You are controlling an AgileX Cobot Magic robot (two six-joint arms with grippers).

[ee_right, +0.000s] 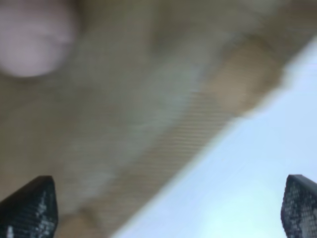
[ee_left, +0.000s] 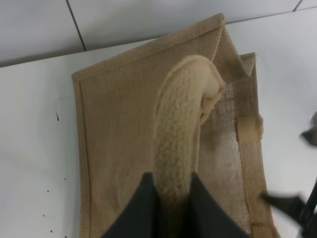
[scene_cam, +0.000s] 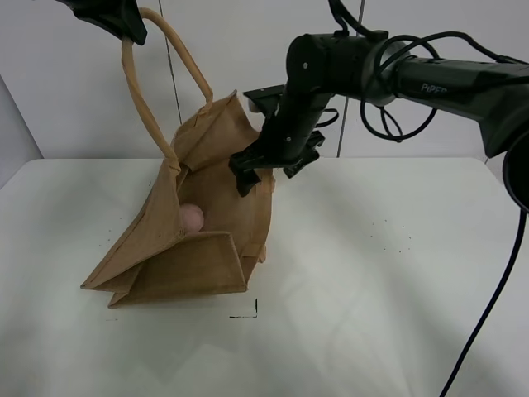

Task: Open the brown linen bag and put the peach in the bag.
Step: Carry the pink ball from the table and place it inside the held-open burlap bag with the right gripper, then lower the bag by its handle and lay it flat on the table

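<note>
Brown linen bag (scene_cam: 211,248) lies slumped on the white table (scene_cam: 397,273), left of the middle in the high view, its long axis running from the base end at the near left up to the mouth at the far right. The mouth gapes upward and toward the right arm, the near wall sagging low while the far wall is drawn up. One beige handle (scene_cam: 157,74) stands taut above it, and the left gripper (scene_cam: 124,25) has its fingers pressed together on that loop; the left wrist view shows the handle (ee_left: 181,129) pinched between the dark fingers (ee_left: 136,213). The peach (scene_cam: 191,217) sits inside the bag, low against the far wall. The right gripper (scene_cam: 263,165) hovers over the mouth's far rim, claw spread wide and gripping nothing; its wrist view, blurred, shows the peach (ee_right: 32,34) beyond the two parted fingertips (ee_right: 29,206).
</note>
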